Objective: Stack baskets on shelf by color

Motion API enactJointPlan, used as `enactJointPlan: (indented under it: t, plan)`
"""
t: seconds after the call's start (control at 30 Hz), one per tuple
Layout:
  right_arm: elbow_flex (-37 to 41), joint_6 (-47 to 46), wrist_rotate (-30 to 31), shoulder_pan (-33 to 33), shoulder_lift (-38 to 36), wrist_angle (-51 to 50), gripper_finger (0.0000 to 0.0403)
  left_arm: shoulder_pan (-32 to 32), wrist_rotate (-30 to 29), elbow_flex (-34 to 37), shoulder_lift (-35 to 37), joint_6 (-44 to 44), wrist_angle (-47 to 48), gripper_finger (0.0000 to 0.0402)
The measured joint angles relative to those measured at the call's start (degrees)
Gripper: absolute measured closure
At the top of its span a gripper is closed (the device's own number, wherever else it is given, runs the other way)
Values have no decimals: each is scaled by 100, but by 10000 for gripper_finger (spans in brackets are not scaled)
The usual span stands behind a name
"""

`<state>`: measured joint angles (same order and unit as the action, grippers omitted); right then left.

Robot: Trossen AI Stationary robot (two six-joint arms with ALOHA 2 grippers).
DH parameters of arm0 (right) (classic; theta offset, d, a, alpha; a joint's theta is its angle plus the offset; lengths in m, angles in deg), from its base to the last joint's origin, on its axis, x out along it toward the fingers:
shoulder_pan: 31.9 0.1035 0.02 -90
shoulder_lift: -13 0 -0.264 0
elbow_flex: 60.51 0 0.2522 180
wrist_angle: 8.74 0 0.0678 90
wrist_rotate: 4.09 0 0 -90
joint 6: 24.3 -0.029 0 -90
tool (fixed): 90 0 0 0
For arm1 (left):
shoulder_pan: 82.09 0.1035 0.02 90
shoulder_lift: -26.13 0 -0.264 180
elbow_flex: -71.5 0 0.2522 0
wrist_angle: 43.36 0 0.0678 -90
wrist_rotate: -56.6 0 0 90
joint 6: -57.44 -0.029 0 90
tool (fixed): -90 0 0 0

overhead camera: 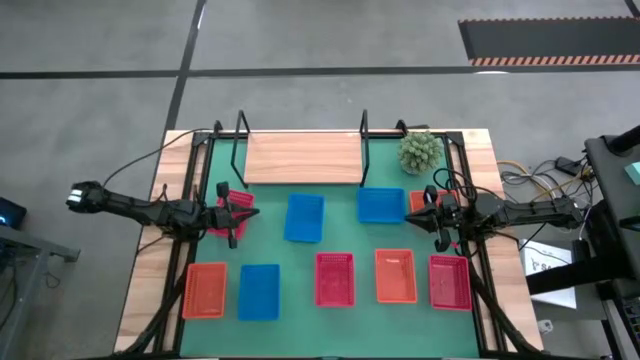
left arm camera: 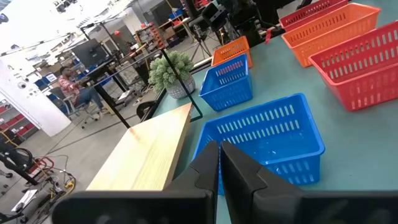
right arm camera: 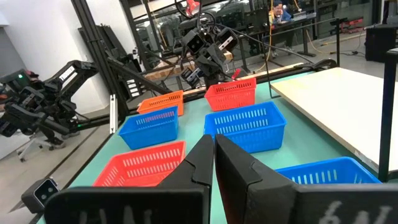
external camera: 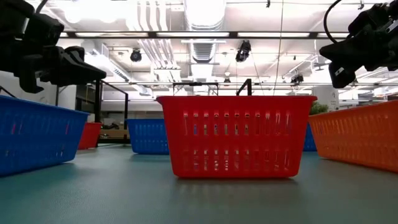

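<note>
The light-wood shelf [overhead camera: 300, 158] stands at the table's far side between black frames. Several baskets rest on their bases on the green table. In the far row are a red [overhead camera: 222, 218], a blue [overhead camera: 304, 217], a second blue [overhead camera: 380, 204] and an orange [overhead camera: 418, 202]. In the near row are an orange [overhead camera: 205, 290], a blue [overhead camera: 259, 291], a red [overhead camera: 335, 279], an orange [overhead camera: 395, 276] and a red [overhead camera: 450, 282]. My left gripper [overhead camera: 243, 212] is shut and empty, raised over the far red basket. My right gripper [overhead camera: 430, 215] is shut and empty, raised over the far orange basket.
A potted green plant [overhead camera: 420, 150] stands at the far right beside the shelf's right frame [overhead camera: 365, 140]. Bare green table lies between the two rows of baskets. Cables and equipment lie off the table's right edge. A person [left arm camera: 68, 87] sits in the room beyond.
</note>
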<state>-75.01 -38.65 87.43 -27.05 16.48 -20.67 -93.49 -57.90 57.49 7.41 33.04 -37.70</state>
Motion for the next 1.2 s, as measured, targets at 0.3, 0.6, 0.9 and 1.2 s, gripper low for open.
enactJointPlan:
  t: [0.3,0.6,0.9,1.2]
  plan:
    - [0,0,0,1,-1,-1,394,0,1,0,-2,0,0,402]
    - [-1,0,2,1,1,-1,394,0,70,0,-2,-144,-413,402]
    - [-1,-305,-310,3,0,43,394,0,90,0,0,71,-2191,402]
    - [-1,-232,-304,3,-1,10,394,0,90,0,0,180,-2939,402]
